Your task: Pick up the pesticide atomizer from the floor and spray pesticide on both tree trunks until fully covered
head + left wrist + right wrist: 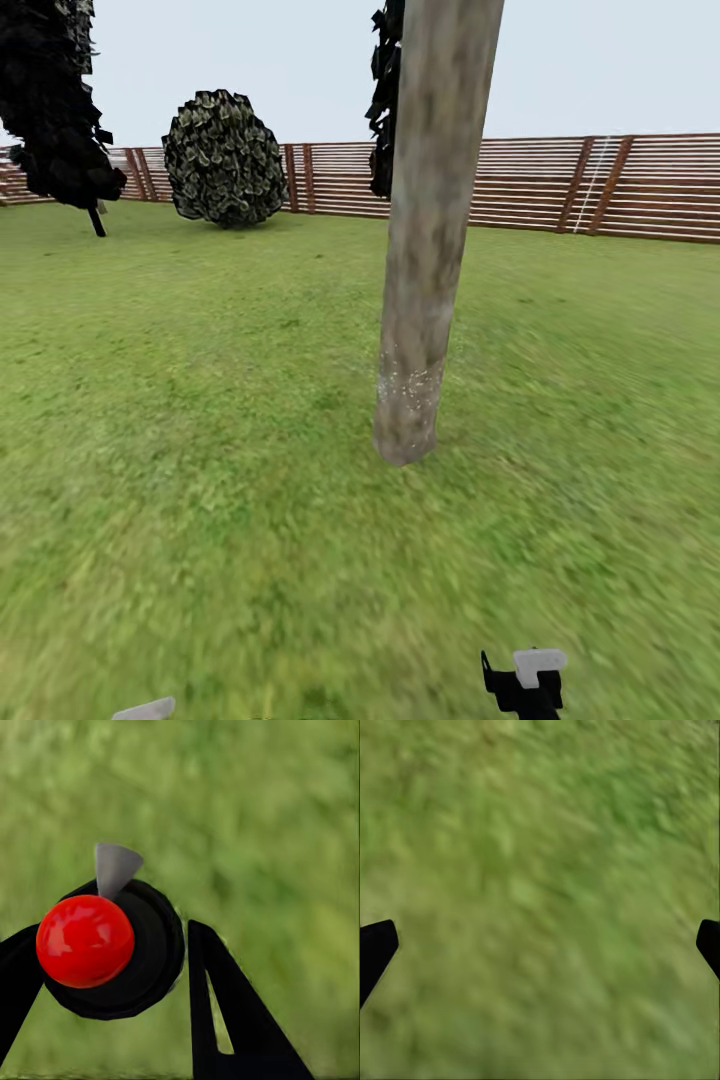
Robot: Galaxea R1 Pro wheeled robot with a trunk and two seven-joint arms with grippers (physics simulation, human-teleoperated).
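A pesticide atomizer with a glossy red round cap, a black round body and a small grey pointed nozzle [105, 945] sits between the two black fingers of the left gripper [112, 975], seen in the left wrist view. One finger [16, 979] presses against the body on one side; the other finger [217, 1012] stands just beside it on the opposite side, so the left pincer is closed around the atomizer, with blurred green grass behind it.

In the head view, a thick, smooth, mottled grey-tan tree trunk [425, 240] rises from the green grass lawn [200, 450] a little right of centre, leaning slightly to the right as it climbs out of the top of the picture. A patch of fine pale specks shows on the bark near its base. Dark leaves hang behind the trunk on its left side, high up.

At the near right edge of the head view, a black piece with a pale grey block on top [525, 680] pokes up; whether it belongs to an arm cannot be told. A pale grey sliver [145, 710] shows at the near left edge.

In the right wrist view, the right gripper [540, 945] shows two black fingertips [375, 949] set wide apart with only grass between them: it is spread and holds nothing.

Far off, a round dark-green bush [225, 160] stands left of the trunk, and a black-dark narrow tree [55, 100] stands at the far left. A brown horizontal-slat wooden fence [600, 185] runs along the far edge under a pale sky.
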